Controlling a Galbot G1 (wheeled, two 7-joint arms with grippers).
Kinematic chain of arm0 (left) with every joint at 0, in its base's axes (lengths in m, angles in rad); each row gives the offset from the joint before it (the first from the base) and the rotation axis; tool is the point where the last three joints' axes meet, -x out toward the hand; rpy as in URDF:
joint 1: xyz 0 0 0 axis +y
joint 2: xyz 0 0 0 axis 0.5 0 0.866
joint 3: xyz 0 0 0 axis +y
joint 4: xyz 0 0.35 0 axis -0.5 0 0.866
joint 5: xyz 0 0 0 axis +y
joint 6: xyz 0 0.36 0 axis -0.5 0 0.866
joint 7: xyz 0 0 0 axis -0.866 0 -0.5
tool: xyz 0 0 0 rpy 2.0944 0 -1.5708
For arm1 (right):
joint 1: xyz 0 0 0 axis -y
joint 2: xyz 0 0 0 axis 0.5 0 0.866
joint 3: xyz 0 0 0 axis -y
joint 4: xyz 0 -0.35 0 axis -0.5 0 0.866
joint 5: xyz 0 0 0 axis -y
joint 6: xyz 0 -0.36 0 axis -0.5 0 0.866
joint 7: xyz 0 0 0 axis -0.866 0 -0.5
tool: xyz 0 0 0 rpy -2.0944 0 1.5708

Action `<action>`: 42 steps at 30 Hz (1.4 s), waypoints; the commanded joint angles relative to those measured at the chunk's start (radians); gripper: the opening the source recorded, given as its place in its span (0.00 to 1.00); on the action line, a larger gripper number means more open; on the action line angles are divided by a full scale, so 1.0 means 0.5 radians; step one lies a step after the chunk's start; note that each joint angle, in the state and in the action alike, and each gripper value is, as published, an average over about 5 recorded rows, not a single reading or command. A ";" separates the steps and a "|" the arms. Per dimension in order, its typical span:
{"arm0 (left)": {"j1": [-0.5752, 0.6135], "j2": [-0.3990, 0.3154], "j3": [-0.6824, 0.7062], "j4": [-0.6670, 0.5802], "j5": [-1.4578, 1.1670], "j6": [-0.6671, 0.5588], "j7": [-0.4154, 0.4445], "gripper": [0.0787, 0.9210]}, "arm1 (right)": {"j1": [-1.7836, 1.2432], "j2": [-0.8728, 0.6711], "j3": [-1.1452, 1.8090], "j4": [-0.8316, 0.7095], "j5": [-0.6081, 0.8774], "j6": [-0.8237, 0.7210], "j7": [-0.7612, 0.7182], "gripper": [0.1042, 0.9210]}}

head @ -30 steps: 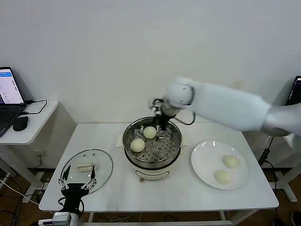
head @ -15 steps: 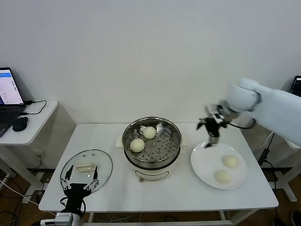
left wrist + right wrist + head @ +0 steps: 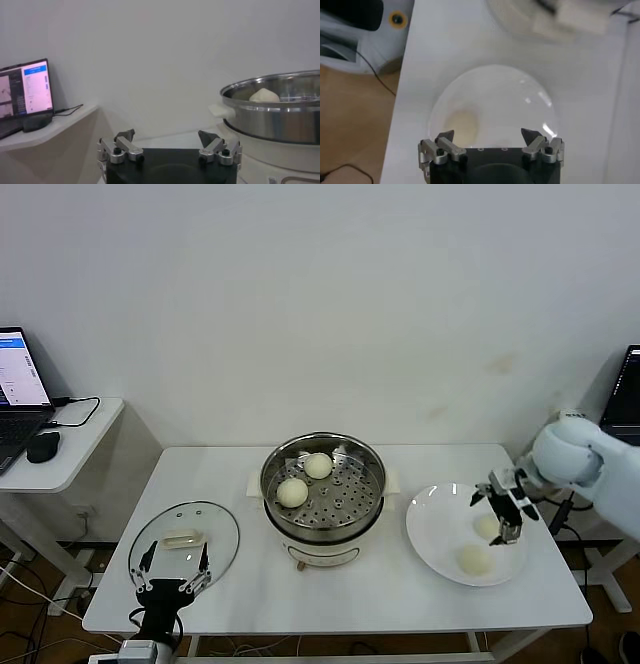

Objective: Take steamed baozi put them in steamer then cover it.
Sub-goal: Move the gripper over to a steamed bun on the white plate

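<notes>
Right tool (image 3: 507, 512) hangs over the white plate (image 3: 432, 524), fingers spread wide, nothing in them. Two steamed baozi (image 3: 474, 560) lie on the plate, the rear one just below the tool. Two more sit on the perforated tray in the steamer (image 3: 322, 482) at mid-worktop (image 3: 400, 594). The cover (image 3: 185, 546) lies flat at the worktop's left front. Left tool (image 3: 170, 572) is parked at the front edge beside it, fingers apart, empty.

Step in hand, by my reading: picking up the third bun. Centre the open fingers over the front bun, descend straight, close gently at its widest girth; soft dough dents easily. Lift clear of the plate rim before swinging toward the steamer.
</notes>
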 commanded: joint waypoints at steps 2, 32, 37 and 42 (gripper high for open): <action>0.010 -0.005 -0.003 0.004 0.005 -0.002 -0.001 0.88 | -0.585 -0.047 0.386 -0.041 -0.251 0.042 0.088 0.88; -0.004 -0.014 -0.010 0.042 0.007 -0.004 -0.002 0.88 | -0.713 0.266 0.458 -0.349 -0.282 0.034 0.263 0.78; -0.002 -0.017 -0.011 0.041 0.007 -0.005 -0.003 0.88 | -0.724 0.266 0.457 -0.343 -0.284 0.027 0.247 0.72; 0.000 -0.020 -0.011 0.038 0.007 -0.006 -0.005 0.88 | -0.712 0.243 0.466 -0.330 -0.280 0.029 0.236 0.63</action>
